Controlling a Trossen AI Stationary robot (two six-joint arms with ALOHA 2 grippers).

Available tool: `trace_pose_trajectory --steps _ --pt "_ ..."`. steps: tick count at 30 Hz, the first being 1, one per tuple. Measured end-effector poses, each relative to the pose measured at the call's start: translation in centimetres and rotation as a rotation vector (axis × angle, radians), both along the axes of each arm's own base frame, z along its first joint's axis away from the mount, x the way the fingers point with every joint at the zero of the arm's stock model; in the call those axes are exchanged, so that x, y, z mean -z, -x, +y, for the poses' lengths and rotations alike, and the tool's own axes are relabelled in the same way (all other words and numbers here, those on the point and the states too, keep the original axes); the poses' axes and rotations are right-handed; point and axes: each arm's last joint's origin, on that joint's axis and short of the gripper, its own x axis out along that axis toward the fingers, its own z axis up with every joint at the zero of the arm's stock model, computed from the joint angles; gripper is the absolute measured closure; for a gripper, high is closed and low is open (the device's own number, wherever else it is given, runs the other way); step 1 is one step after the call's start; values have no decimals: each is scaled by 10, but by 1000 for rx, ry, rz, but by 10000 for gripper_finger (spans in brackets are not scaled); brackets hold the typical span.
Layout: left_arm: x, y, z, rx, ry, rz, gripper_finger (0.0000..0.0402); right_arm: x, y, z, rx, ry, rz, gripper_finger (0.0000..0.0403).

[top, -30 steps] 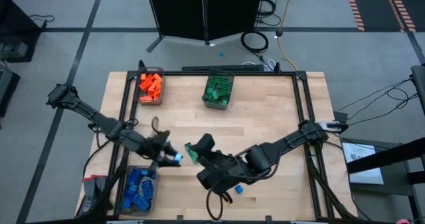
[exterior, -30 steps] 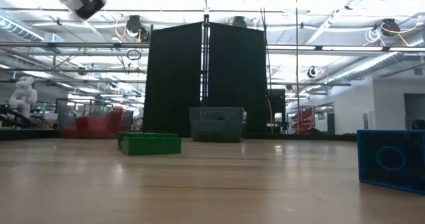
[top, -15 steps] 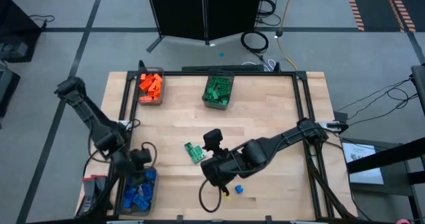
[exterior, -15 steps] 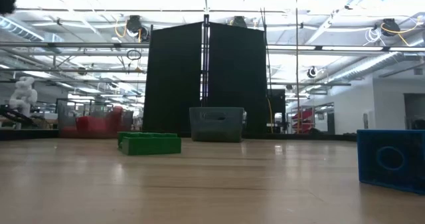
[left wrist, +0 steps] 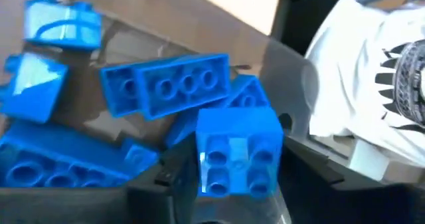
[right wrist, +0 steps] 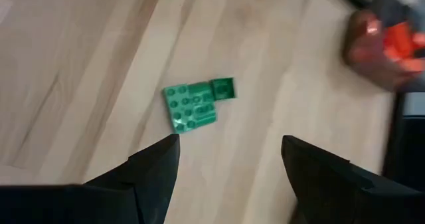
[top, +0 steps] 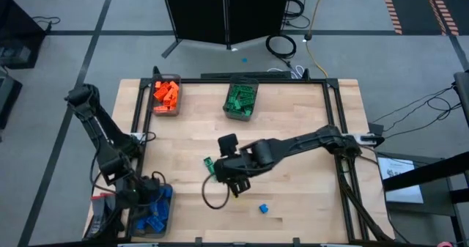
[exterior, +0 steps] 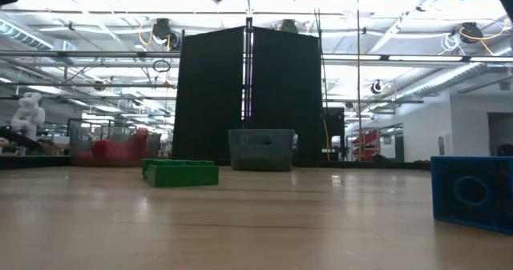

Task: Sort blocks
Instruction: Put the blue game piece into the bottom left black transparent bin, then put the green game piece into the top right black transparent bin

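The left gripper [left wrist: 232,204] hung over the bin of blue blocks [top: 152,212] at the bench's near left corner. A small blue block [left wrist: 236,154] sat between its jaws in the left wrist view, but whether the jaws still pinched it or had let go could not be told. Below it lay other blue blocks [left wrist: 166,84], piled loosely in the dark bin.

The right gripper [right wrist: 229,161] hovered above the middle of the bench [top: 293,130], its jaws spread wide and holding nothing. A flat green block [right wrist: 196,104] lay on the wood just beyond them; in the high view only its edge [top: 208,164] showed beside the gripper.

A lone small blue block [top: 263,209] lay on the bench nearer the front edge, apart from the right arm. At the far side stood a bin of orange blocks [top: 166,94] near the left corner and a bin of green blocks [top: 241,100] towards the middle.
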Motion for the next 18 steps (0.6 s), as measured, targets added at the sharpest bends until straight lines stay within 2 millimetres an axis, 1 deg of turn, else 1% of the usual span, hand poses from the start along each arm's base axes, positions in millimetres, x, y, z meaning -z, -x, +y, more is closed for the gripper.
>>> trace_pose_trajectory --steps 3,7,9,14,18 --pt "1 0 -4 30 3 -28 199 23 -13 -7 -21 -37 69 145" --pt "4 -1 -6 37 -4 -12 166 57 -29 -12 -67 -85 163 145" --pt "4 0 -6 45 0 -1 154 70 -36 -14 -88 -101 188 145" --pt "2 -1 -7 46 15 6 146 102 -52 -19 -144 -79 217 145" --pt "2 0 -7 23 29 34 146 117 -63 -21 -182 -63 181 145"
